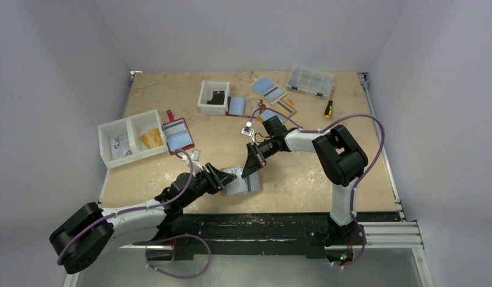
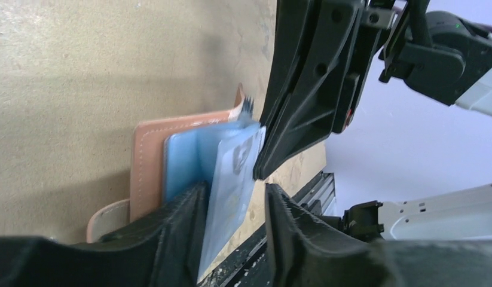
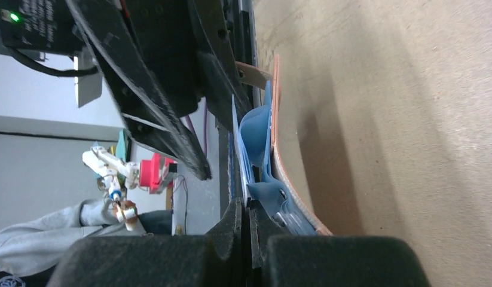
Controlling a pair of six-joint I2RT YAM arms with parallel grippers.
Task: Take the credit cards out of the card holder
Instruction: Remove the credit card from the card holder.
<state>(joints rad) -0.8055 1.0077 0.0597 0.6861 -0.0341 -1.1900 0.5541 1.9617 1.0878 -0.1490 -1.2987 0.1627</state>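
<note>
The tan card holder is held open above the table, near the table's front edge, its blue lining facing up. A light blue credit card stands up out of it. My right gripper is shut on that card's edge, and its fingers come down from above in the left wrist view. My left gripper is open around the same card, which leans against one finger. A dark strip, perhaps the grey card, shows on the holder's right half.
White bins with a red-tabbed wallet beside them sit at the left. A white box, other wallets, a clear organiser and a screwdriver lie at the back. The table's front rail runs just in front of the holder.
</note>
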